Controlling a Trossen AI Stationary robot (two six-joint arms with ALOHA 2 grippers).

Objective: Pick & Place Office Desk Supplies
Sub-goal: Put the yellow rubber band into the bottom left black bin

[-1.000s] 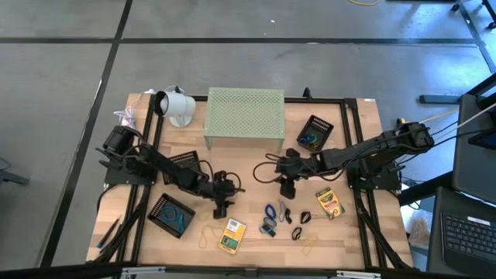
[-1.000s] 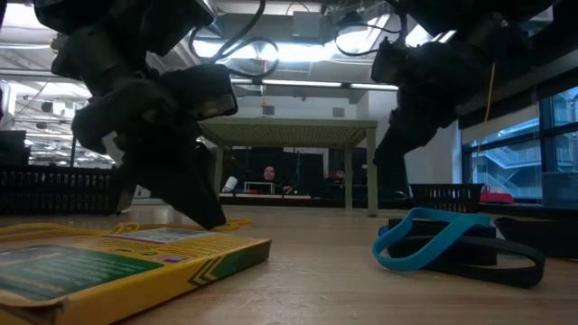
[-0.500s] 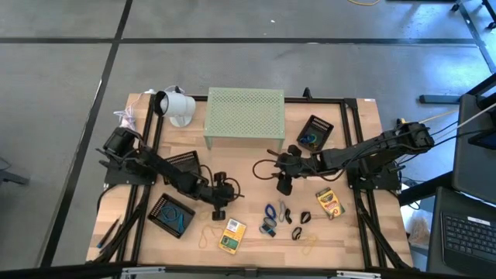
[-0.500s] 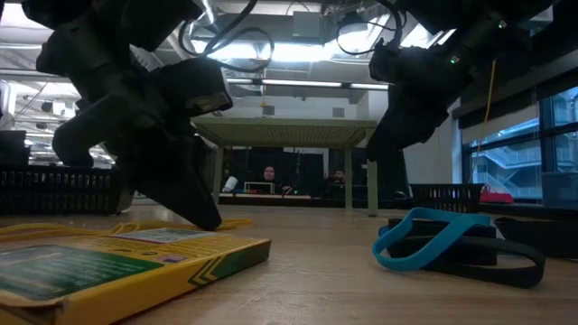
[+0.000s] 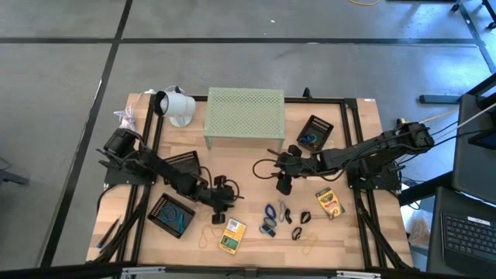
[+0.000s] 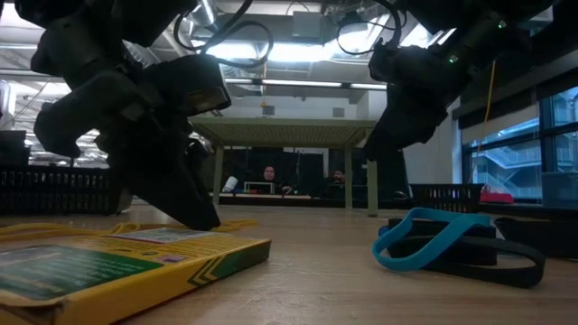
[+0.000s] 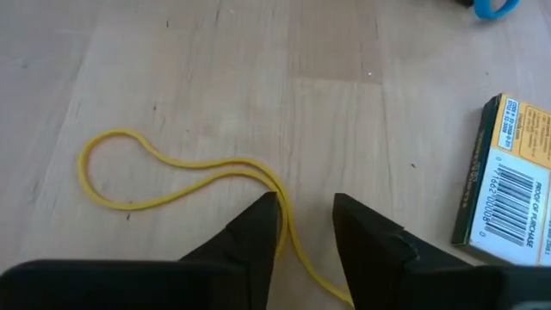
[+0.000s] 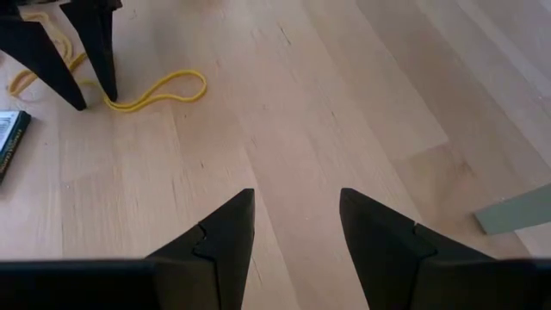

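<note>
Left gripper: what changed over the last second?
The left gripper shifted slightly toward the front edge and stands low, its fingers astride the yellow rubber band, which lies flat, not yet lifted. The right gripper drifted slightly away from the front edge, open. Supplies are unmoved.

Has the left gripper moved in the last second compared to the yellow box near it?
Yes, slightly. In the high view the left gripper has shifted toward the front edge, ending about as far as before from the yellow box, which stays put.
</note>
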